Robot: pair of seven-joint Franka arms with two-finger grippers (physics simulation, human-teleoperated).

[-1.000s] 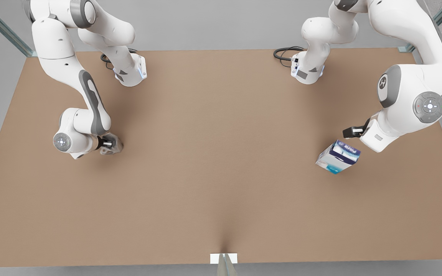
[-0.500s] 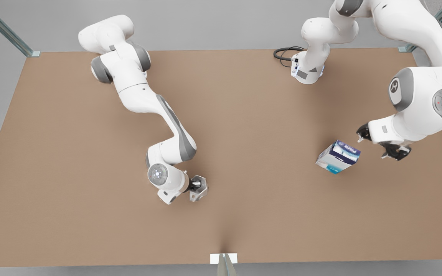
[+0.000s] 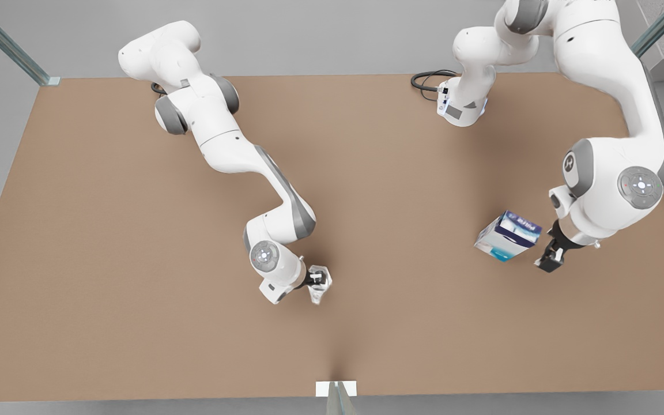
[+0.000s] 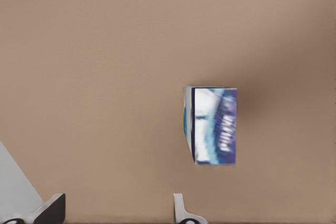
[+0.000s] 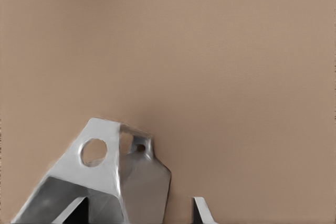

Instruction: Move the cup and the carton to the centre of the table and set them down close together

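**Near the counter's middle: cup between open fingers, carton apart**

Near the middle of the counter [image 3: 136, 242], toward its front edge, the right hand [image 3: 316, 280] is open around the cup's wall. In the right wrist view one finger [image 5: 202, 211] lies outside the cup's [image 5: 110, 182] wall and the other reaches down inside it, with the handle and its round hole pointing away from the wrist. The right arm stretches in from the far corner on the front view's left.

On the front view's right, the left hand [image 3: 551, 259] hangs just beside the carton [image 3: 507, 235], on the side nearer the counter's right edge, and does not touch it. Its fingers are spread with nothing between them; in the left wrist view the fingertips [image 4: 181, 208] stand well apart and the carton [image 4: 211, 125] lies ahead of them on the counter [image 4: 105, 77], off to one side. The carton sits turned at an angle to the counter's edges, its dark top facing up. It is well apart from the cup.
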